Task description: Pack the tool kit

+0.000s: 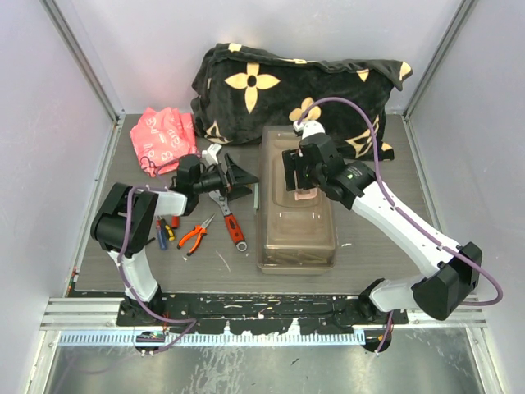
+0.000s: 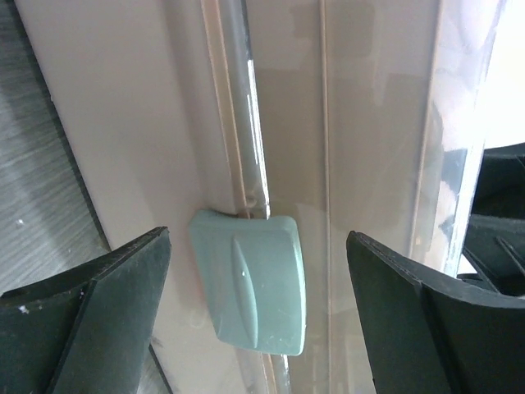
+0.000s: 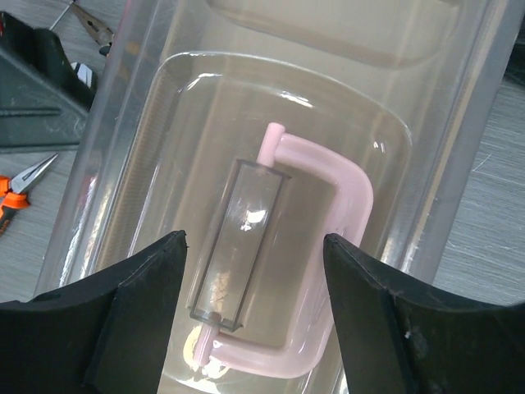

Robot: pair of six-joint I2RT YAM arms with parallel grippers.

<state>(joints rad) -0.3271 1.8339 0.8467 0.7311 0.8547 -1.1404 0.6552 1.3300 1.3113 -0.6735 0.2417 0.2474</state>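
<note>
Toolbox (image 1: pixel 297 238): long rectangular case of translucent grey-brown plastic with rounded corners. It lies lid-up at the middle of the grey, wood-grained tabletop (image 1: pixel 369 238), long axis running away from the arm bases. The lid is down.

Left pincer (image 2: pixel 254 240): fingers spread wide, facing the toolbox's left long side. In the left wrist view, a pale green latch (image 2: pixel 250 283) sits between the two black fingers. It is smooth, roughly square with rounded corners and has a raised oval rib. Neither finger touches it. The wall behind it is glossy beige-grey with straight moulded ridges.

Right pincer (image 3: pixel 254 240): fingers spread, poised over the far half of the lid and gripping nothing. Below it, in a rounded rectangular recess, we see the handle (image 3: pixel 328 189), a pale pink-cream U-shaped bar folded flat. A clear boxy sleeve (image 3: pixel 238 246) sits on its pin.

Loose tools lie on the tabletop left of the toolbox, outside it:
- orange-handled pliers (image 1: pixel 195 235), needle-nosed;
- a red-handled tool (image 1: pixel 232 222) with metal jaws, just beside the left pincer; it is an adjustable wrench;
- small screwdrivers (image 1: pixel 164 232) near the left arm.

Behind the toolbox we note a plush black blanket (image 1: pixel 287 82) with cream flower shapes. A crumpled pink printed bag (image 1: pixel 164 139) lies to its left.
</note>
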